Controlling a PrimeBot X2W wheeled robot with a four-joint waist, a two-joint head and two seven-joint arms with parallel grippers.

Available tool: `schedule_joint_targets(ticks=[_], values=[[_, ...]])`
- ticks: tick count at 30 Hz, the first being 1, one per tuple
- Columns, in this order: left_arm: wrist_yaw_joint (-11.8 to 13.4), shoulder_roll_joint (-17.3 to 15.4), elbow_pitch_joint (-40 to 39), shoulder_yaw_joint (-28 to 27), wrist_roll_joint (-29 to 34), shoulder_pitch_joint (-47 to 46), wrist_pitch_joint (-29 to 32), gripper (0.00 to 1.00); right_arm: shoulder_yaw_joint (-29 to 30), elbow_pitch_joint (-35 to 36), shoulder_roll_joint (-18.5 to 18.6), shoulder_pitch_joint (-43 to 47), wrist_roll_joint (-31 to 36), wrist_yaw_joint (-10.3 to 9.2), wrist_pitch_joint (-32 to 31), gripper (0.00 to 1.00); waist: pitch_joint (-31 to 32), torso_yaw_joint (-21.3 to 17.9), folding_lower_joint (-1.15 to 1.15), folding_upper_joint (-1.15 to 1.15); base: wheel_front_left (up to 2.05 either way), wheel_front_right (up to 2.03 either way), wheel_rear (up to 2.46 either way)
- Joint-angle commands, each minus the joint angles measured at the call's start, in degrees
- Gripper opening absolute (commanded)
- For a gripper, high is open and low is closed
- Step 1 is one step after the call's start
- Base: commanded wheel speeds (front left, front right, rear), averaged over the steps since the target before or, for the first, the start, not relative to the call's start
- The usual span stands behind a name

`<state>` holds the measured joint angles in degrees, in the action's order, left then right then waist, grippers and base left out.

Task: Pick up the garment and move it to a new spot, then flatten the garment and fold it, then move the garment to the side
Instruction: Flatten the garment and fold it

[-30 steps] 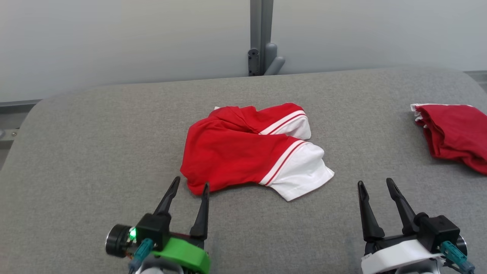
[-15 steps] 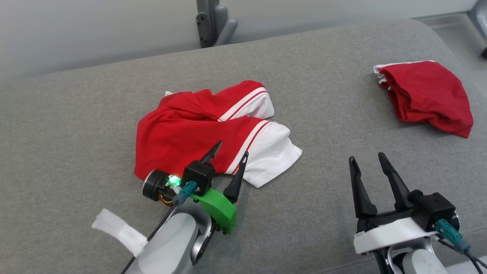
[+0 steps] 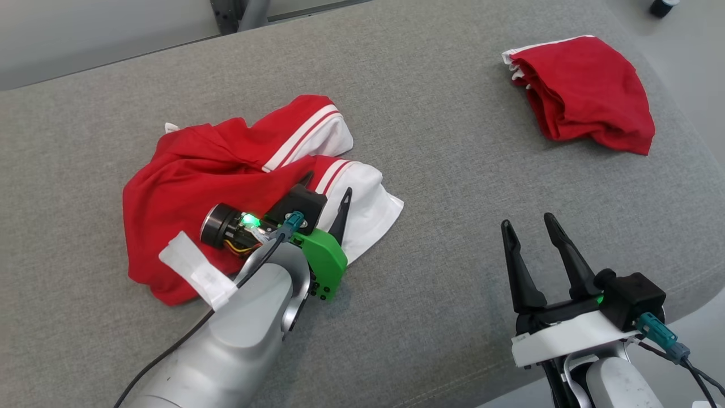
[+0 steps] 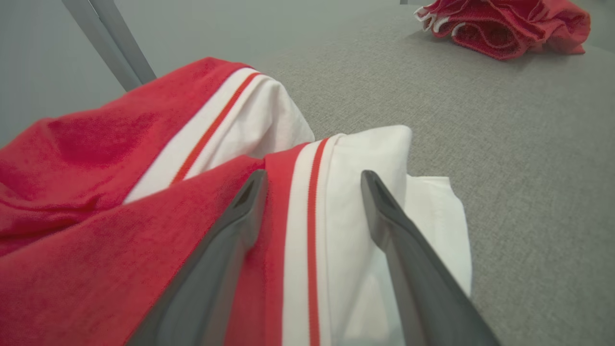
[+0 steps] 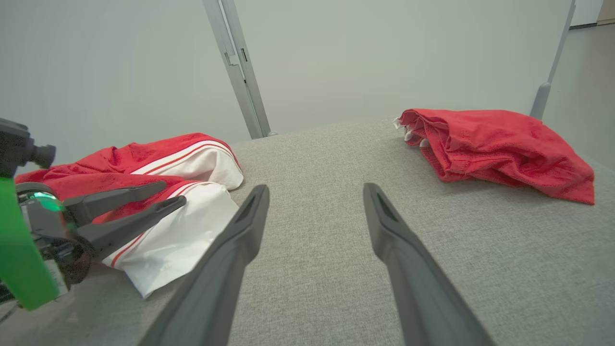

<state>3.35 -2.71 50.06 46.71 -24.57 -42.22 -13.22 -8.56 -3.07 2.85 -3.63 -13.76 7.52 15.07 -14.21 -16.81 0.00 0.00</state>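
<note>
The garment point(image 3: 187, 187) is a crumpled red shirt with white, red-striped sleeves, sitting left of centre in the head view on the grey fabric desk point(image 3: 453, 170). The left claw point(image 3: 327, 184) is right over its lower sleeve with its fingers spread apart. In the left wrist view they sit either side of the striped band, with nothing pinched, and I can't tell if they actually touch the cloth. Over at the lower right, the right claw point(image 3: 526, 220) is also wide apart and holding nothing, above bare desk. In the upper right corner there's a second red cloth point(image 3: 583, 93), bunched up well apart from everything else.
</note>
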Motion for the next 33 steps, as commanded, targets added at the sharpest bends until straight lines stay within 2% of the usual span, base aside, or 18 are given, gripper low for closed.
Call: schedule_joint_targets(ticks=[1,5,6,7,11,15,21,22,26,33], values=[[1.14,-0.35,1.39,1.00,-0.66,-1.26,0.99,1.00,0.10,0.05,0.08,-0.77,-0.54,-0.07,0.16,1.00,-1.31,-1.44,0.00,0.00,0.00,0.00,0.00],[2.42,-0.34,4.61,3.59,-1.88,-2.80,3.58,1.00,-0.27,0.04,0.06,-1.43,-0.79,-0.07,0.16,1.00,-1.66,-2.04,0.00,0.00,0.00,0.00,0.00],[2.68,-0.34,5.21,4.15,-2.10,-3.04,3.85,0.64,-0.25,0.04,0.07,-1.48,-0.90,-0.07,0.16,1.00,-1.70,-2.15,0.00,0.00,0.00,0.00,0.00],[2.68,-0.35,5.68,4.59,-2.44,-3.22,3.82,0.00,-0.12,0.10,0.07,-1.51,-1.03,-0.07,0.16,1.00,-1.71,-2.23,0.00,0.00,0.00,0.00,0.00],[2.22,-0.31,5.84,5.81,-3.77,-3.72,1.44,0.00,0.28,0.01,0.07,-1.07,-1.29,-0.07,0.16,1.00,-1.18,-2.09,0.00,0.00,0.00,0.00,0.00],[1.07,-0.31,2.69,4.90,-7.74,-4.09,-0.85,0.00,0.46,-0.21,0.07,-0.23,-1.46,-0.07,0.16,1.00,0.27,-1.58,0.00,0.00,0.00,0.00,0.00],[-2.57,-0.30,-5.75,0.91,-20.15,-5.81,-1.80,0.00,-0.07,-0.78,0.08,0.26,-2.03,-0.06,0.16,1.00,3.54,-1.43,0.00,0.00,0.00,0.00,0.00],[-2.57,-0.30,-5.75,0.91,-20.15,-5.81,-1.80,0.00,-0.07,-0.78,0.08,0.26,-2.03,-0.06,0.16,1.00,3.54,-1.43,0.00,0.00,0.00,0.00,0.00],[-4.17,-0.30,-11.08,-3.12,-32.70,-8.84,-1.96,0.00,-0.46,-1.28,0.09,0.99,-2.59,-0.07,0.16,1.00,6.34,-2.41,0.00,0.00,0.00,0.00,0.00],[-1.95,-0.27,-17.23,-12.21,-56.34,-16.84,-1.92,0.00,-0.01,-2.10,0.11,3.65,-2.27,-0.07,0.16,1.00,11.10,-4.41,0.00,0.00,0.00,0.00,0.00]])
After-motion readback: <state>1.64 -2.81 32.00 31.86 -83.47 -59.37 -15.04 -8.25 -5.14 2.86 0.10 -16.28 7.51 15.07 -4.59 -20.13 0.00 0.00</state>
